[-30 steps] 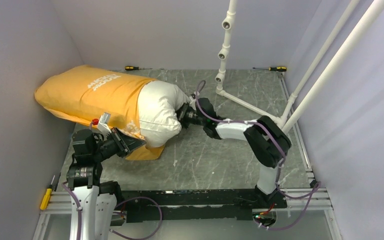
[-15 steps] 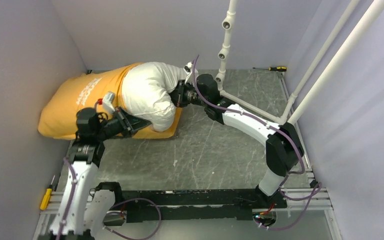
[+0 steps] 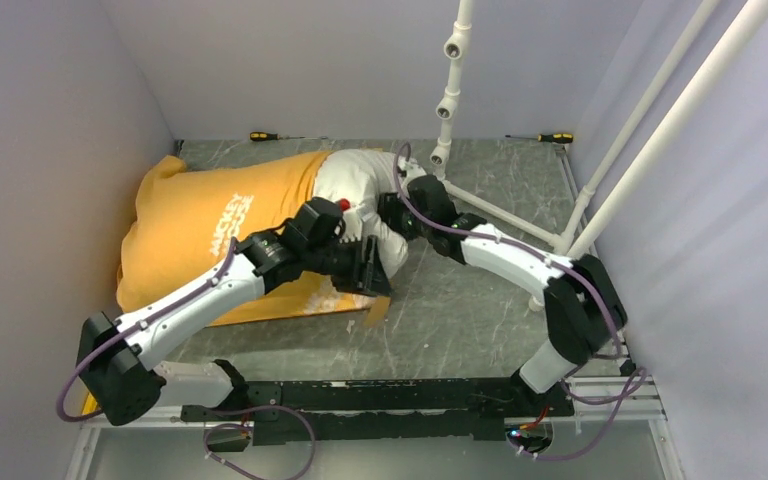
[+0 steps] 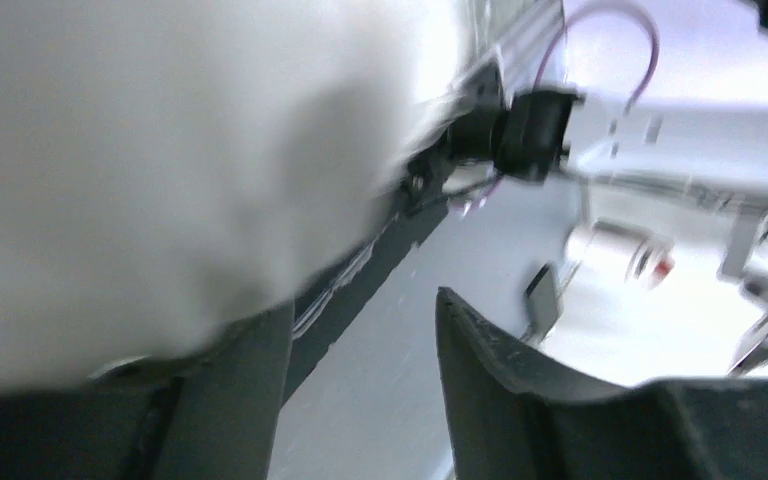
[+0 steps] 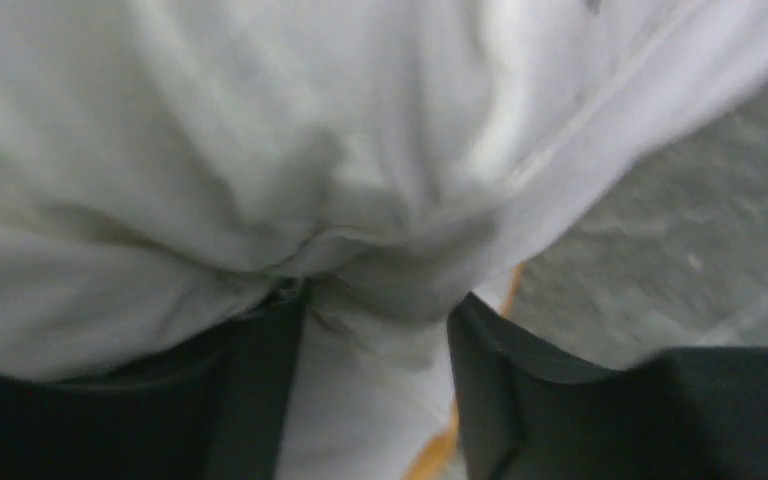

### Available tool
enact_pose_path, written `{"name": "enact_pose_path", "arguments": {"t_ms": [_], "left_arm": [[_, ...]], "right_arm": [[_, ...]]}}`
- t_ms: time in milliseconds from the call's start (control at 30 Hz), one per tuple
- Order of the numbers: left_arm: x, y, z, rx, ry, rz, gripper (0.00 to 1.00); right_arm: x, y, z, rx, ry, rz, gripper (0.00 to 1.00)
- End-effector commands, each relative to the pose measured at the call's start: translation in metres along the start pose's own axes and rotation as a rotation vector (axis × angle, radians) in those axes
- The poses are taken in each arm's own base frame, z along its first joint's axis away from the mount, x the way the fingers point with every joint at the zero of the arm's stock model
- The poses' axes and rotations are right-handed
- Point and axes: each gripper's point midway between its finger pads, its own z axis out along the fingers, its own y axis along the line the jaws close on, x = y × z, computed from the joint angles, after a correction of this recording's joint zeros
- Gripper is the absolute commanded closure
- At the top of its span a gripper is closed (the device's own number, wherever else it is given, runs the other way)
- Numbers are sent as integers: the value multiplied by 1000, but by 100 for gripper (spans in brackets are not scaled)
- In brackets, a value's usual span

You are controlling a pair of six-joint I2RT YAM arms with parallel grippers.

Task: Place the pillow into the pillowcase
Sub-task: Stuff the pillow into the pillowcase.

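Observation:
The orange-yellow pillowcase (image 3: 210,230) lies flat at the back left of the table. The white pillow (image 3: 355,180) is mostly inside it, with its right end sticking out of the mouth. My left gripper (image 3: 375,270) reaches across the case to the near side of that end. In the left wrist view the gripper (image 4: 360,310) is open with nothing between its fingers, and the pillow (image 4: 160,150) bulges beside its left finger. My right gripper (image 3: 392,212) presses against the pillow's end. It (image 5: 375,300) is open, with loose pillow (image 5: 260,130) fabric lying between the fingers and a sliver of pillowcase (image 5: 435,450) below.
A white pipe frame (image 3: 450,100) stands at the back right, its base running along the table. Two screwdrivers (image 3: 265,136) (image 3: 557,137) lie along the back edge. Grey walls close in on the left, back and right. The right arm's base shows in the left wrist view.
Pillow and case have dropped from a raised bundle to lying flat at the back left. Both grippers have opened. My left arm has swung right across the case to the pillow's end.

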Motion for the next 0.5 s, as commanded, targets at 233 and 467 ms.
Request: {"name": "enact_pose_path", "arguments": {"t_ms": [233, 467], "left_arm": [[-24, -26, -105, -237, -311, 157, 7], [-40, 44, -126, -686, -373, 54, 21]], "right_arm": [[-6, -17, -110, 129, -80, 92, 12], [-5, 16, -107, -93, -74, 242, 11]]}}
